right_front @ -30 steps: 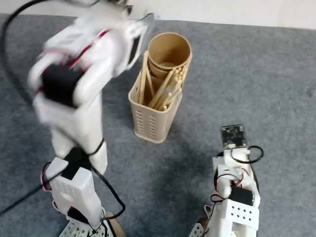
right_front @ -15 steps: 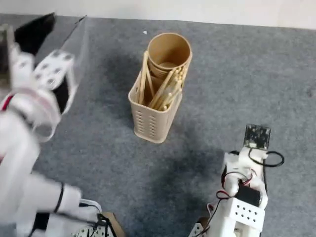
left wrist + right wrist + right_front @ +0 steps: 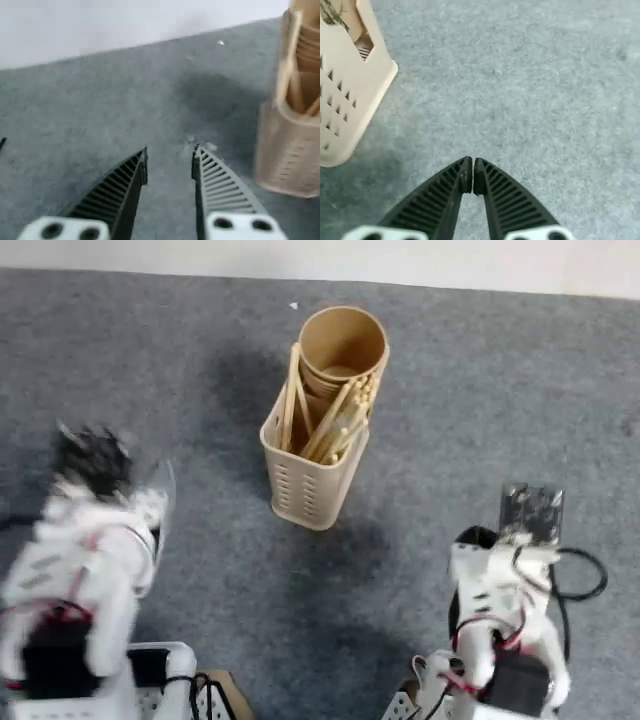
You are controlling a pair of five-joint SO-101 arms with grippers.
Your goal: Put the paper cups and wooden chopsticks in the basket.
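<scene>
Grey, felt-like covering runs across the whole table (image 3: pixel 520 390), and the beige slotted basket (image 3: pixel 312 475) stands upright just above the centre of the high view. It is loaded: a stack of paper cups (image 3: pixel 343 340) sits nested in its far end, the top cup's open mouth facing up, and a bundle of wooden chopsticks (image 3: pixel 335 420) leans against the cups inside the basket, the ends poking above the rim.

Down in the lower left of the high view, the left arm (image 3: pixel 90 550) is tucked in close to its base, well apart from the basket. From its wrist view, the left fingers (image 3: pixel 207 170) are parted by a moderate gap and there is nothing between them, just bare grey table beneath. The basket (image 3: pixel 287 145) stands off to one side of them, ahead of the tips and not touching, with the cups (image 3: pixel 306 35) and a chopstick (image 3: pixel 289 55) rising out of it.

Over in the lower right of the high view, the right arm (image 3: pixel 505 590) is also drawn in near its base, clear of the basket. Its wrist view has the right fingers (image 3: pixel 462 180) pressed almost tip to tip, only a sliver between them, gripping nothing. The basket's slotted wall (image 3: pixel 345 100) shows ahead and to the side, apart from the tips, with grey table between.
</scene>
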